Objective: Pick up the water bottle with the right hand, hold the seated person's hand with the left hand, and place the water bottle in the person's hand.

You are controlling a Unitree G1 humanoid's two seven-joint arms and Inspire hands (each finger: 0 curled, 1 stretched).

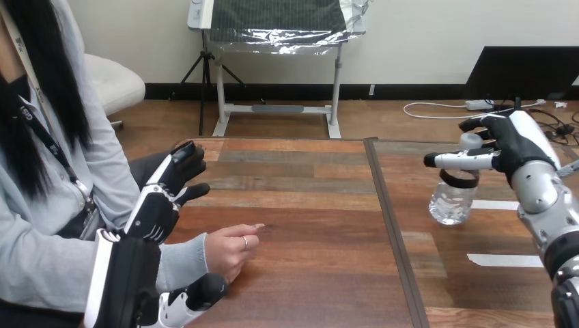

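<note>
Two robot hands are showing over the wooden table (307,205), one at each side of the head view. At the right, black-and-white fingers (457,160) are curling round the upper part of the water bottle (452,201), just under its cap, with the thumb coming across the near side. The right hand (512,147) is not yet gripping the bottle near its neck. The clear bottle is showing below that hand, leaning slightly, with the table's right-hand panel behind it in the view. Whether its base is touching the wood cannot be told. Two white tape strips (502,260) are lying on the table near it, on the robot's side.

At the left, the fingers (179,164) of the left hand (156,212) are stretching out almost straight, pointing away from the robot and closing on nothing. A black-tipped part that looks like its thumb (201,290) is sticking out lower down, nearer the robot. The person's hand (231,251) is resting on the table in a loose fist, and its grey sleeve (181,263) is lying between those fingers and that thumb. The left hand is sitting just beside the person's wrist without wrapping round it. The bottle and the person's hand are well apart, with the table's centre seam between them.
</note>
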